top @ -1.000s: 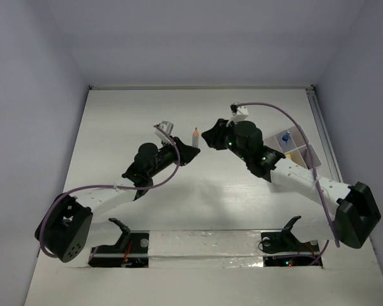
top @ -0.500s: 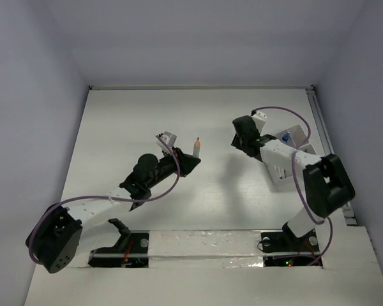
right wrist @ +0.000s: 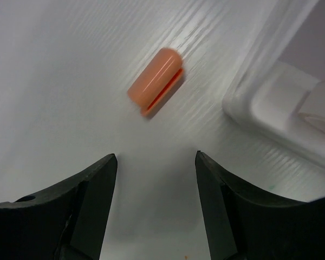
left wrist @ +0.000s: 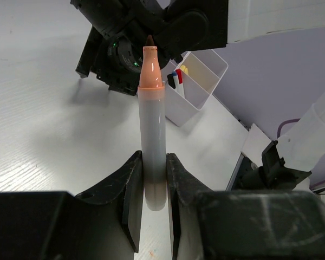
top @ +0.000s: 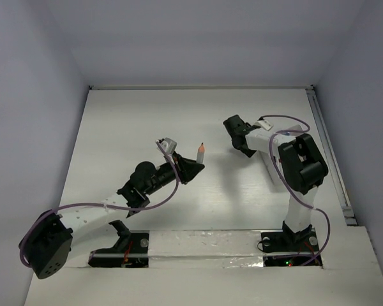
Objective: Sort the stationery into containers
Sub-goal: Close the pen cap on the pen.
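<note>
While the top camera looks down, left arm: stretches from its base at the lower left across the table [top: 134, 121] toward the middle.
Top view, left gripper [top: 193, 167]: clamped on the marker [top: 201, 153], which stands nearly upright, orange tip up, clear above the table.
Top view, right arm: folded back on itself, elbow raised over the right side of the table, wrist turned toward the middle.
Top view, right gripper [top: 233, 129]: low over the table, near the marker and apart from it; finger spacing cannot be read from here.
Top view, containers: partly hidden behind the right arm.
Left wrist, grip: both fingers [left wrist: 131, 184] pressed on the lower end of the marker's white barrel, one each side.
Left wrist, marker: uncapped; orange tapered collar with a dark nib at the top.
Left wrist, containers [left wrist: 180, 111]: white, joined side by side, on the table behind and right of the marker; pens [left wrist: 176, 80] with blue, red and white ends stand in one compartment, something yellow beside them.
Right wrist, right gripper: fingers [right wrist: 81, 211] well apart, nothing between them.
Right wrist, cap [right wrist: 154, 81]: orange, with a clip, lying on its side on the table ahead of the open fingers, untouched.
Right wrist, containers: a white corner at the upper right, near the cap and apart from it.
</note>
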